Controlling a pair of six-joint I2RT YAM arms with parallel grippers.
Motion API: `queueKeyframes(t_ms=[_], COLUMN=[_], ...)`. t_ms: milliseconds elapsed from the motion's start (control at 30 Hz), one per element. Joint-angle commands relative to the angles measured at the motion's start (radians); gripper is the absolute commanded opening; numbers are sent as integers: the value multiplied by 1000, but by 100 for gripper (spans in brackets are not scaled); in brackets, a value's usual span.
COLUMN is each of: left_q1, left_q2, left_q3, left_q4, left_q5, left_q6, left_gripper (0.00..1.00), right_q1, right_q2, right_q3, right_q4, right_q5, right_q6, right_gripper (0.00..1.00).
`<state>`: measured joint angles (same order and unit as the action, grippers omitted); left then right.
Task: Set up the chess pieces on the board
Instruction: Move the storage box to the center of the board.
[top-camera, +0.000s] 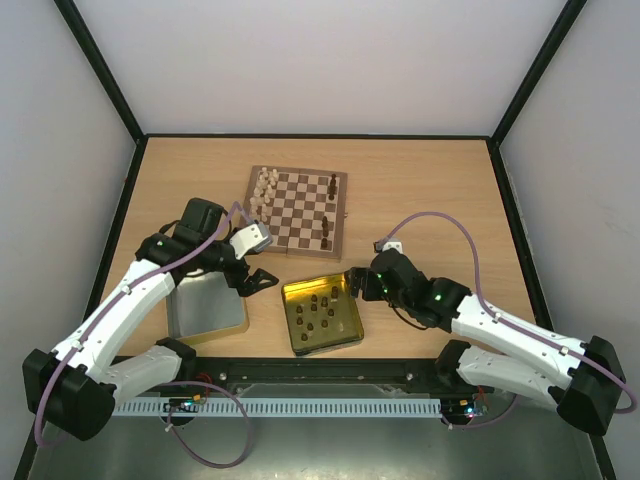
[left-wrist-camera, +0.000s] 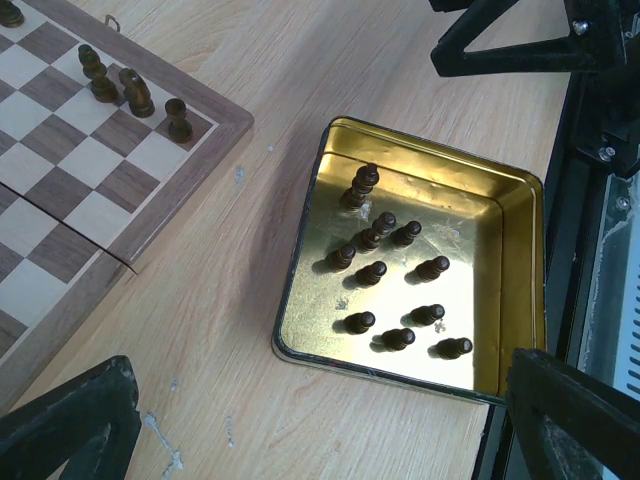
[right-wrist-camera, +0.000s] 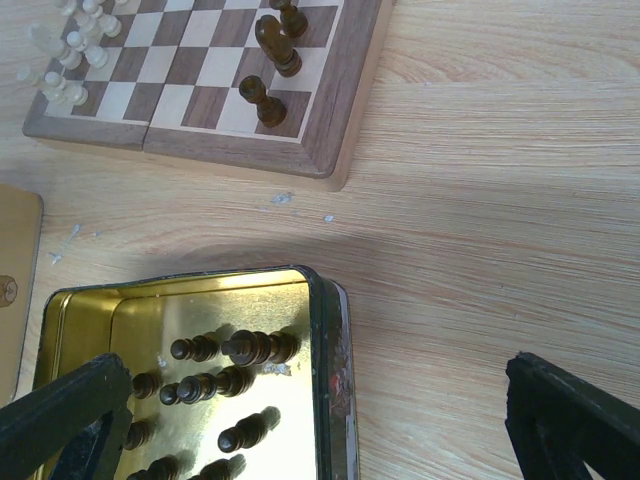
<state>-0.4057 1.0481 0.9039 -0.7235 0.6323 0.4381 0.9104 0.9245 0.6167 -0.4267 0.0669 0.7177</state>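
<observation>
The board (top-camera: 341, 213) lies at the table's middle back. Several cream chess pieces (top-camera: 264, 187) stand along its left edge and a few dark ones (top-camera: 330, 186) on its right side. More dark chess pieces (top-camera: 318, 308) stand in a yellow-gold tin (top-camera: 352, 330) in front of the board. My left gripper (top-camera: 256, 282) is open and empty, just left of the tin; in the left wrist view it (left-wrist-camera: 330, 430) hovers over bare wood by the tin's near corner. My right gripper (top-camera: 352, 283) is open and empty over the tin's right wall (right-wrist-camera: 330, 400).
A silver tin (top-camera: 205, 305) lies under my left arm, left of the gold tin. Black frame posts and walls close in the table. The right gripper (left-wrist-camera: 520, 40) shows at the top of the left wrist view.
</observation>
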Motion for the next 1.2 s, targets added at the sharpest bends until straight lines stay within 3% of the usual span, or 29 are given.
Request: queueKeyframes(t_ms=[0, 400, 600, 733, 1033, 1167], left_q1=[-5, 2, 17, 37, 192, 280], left_q2=[5, 8, 27, 40, -105, -102], left_q3=[1, 20, 110, 62, -194, -282], left_q4=[5, 4, -104, -229, -230, -165], left_q5=[14, -16, -324, -420, -500, -520], left_q6=[-17, -39, 22, 108, 249, 298], left_gripper=[99, 99, 90, 84, 38, 13], right_q1=[7, 7, 7, 7, 7, 7], right_q2=[-23, -54, -68, -95, -63, -53], right_q3=[25, 15, 15, -10, -19, -21], right_q4=[-10, -22, -35, -30, -12, -7], right_q5=[18, 26, -4, -14, -4, -4], right_q6=[-2, 8, 13, 20, 20, 20], right_gripper=[98, 98, 98, 98, 98, 98])
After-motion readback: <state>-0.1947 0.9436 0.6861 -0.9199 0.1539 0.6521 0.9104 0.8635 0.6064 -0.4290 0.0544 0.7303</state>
